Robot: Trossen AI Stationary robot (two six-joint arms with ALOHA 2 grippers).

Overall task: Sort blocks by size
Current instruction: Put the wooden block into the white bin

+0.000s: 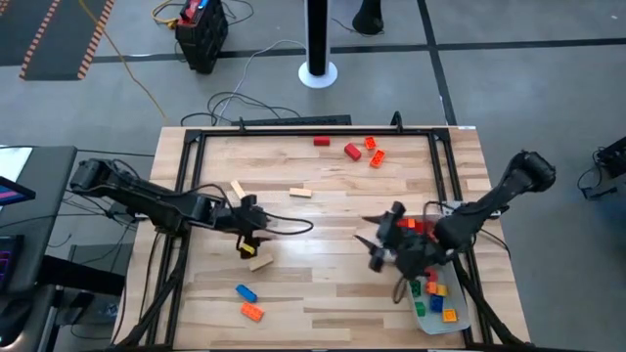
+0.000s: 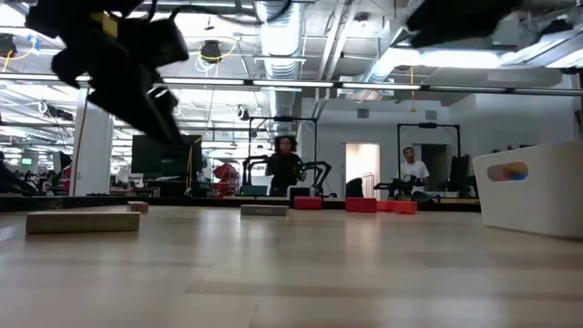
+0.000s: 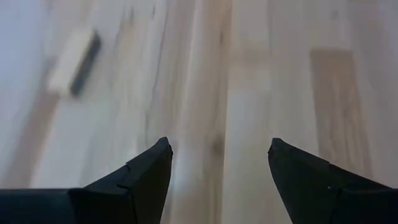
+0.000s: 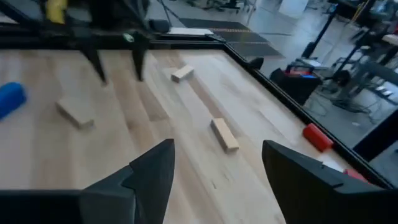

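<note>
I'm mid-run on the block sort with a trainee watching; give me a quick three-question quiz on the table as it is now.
1. True or false: the white tray by the right gripper already holds blocks.
2. Which colour are the loose blocks nearest the left gripper? A) tan B) green C) purple
3. Fill in: both grippers' fingers are ____ and hold nothing.

Key: 1 true; 2 A; 3 open.

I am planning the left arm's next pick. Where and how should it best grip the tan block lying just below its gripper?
Probably across the two long sides of the tan block, coming straight down: it lies flat, slightly angled, nothing beside it. The left gripper is open above it.
</note>
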